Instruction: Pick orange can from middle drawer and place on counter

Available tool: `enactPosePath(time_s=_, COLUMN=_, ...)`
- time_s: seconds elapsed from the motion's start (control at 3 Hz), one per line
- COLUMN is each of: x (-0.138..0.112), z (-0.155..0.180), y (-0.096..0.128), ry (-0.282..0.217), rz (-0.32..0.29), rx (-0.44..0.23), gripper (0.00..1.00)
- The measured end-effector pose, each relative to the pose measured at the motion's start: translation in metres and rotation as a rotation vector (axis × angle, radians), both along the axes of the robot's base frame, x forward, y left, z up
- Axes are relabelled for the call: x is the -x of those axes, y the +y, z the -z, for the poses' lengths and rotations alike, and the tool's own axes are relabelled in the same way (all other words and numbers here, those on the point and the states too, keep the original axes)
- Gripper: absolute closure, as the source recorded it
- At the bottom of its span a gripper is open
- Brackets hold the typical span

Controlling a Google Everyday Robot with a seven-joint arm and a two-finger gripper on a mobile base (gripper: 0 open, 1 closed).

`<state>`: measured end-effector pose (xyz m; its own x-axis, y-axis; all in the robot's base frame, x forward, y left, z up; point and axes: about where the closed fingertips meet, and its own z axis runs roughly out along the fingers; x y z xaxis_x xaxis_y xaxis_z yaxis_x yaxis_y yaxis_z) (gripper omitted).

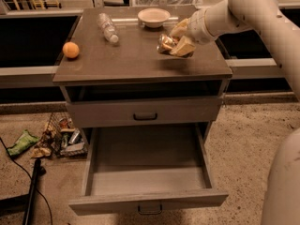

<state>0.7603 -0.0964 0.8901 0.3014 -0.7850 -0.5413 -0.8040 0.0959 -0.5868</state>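
Looking from the biggest piece down, you have the counter, a broad flat top whose bare right-centre makes an easy spot to set something down. Below it the middle drawer stands pulled out and shows only its bare floor, so the pick looks done and only the placing is left. The upper drawer is shut, leaving nothing in the way overhead. Your arm reaches in from the upper right and slopes down across the counter's right edge, which brings the wrist low over the top. The gripper sits over the counter's right-centre, its fingers opening around the can with the shiny end facing left. The can hangs very low; it does not touch the surface yet. The bowl stands just behind the gripper, so avoid drifting back. The bottle lies at the back left, and the fruit rests near the left edge. Both are well apart from the can. Judge the next move as settling it down and letting go fully.
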Motion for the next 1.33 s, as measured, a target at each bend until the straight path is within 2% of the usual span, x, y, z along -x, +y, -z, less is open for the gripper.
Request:
enactPosePath(time_s=0.67, x=-0.0127, z=0.0065, y=0.0071, ry=0.021, rz=-0.001, rx=0.003, gripper=0.14)
enactPosePath(time_s=1.0, x=-0.0157, z=0.0058, y=0.006, ry=0.023, rz=0.002, rx=-0.003, gripper=0.0)
enactPosePath(time_s=1.33, x=-0.0158, z=0.0057, y=0.0058, ry=0.022, rz=0.002, rx=-0.003, gripper=0.0)
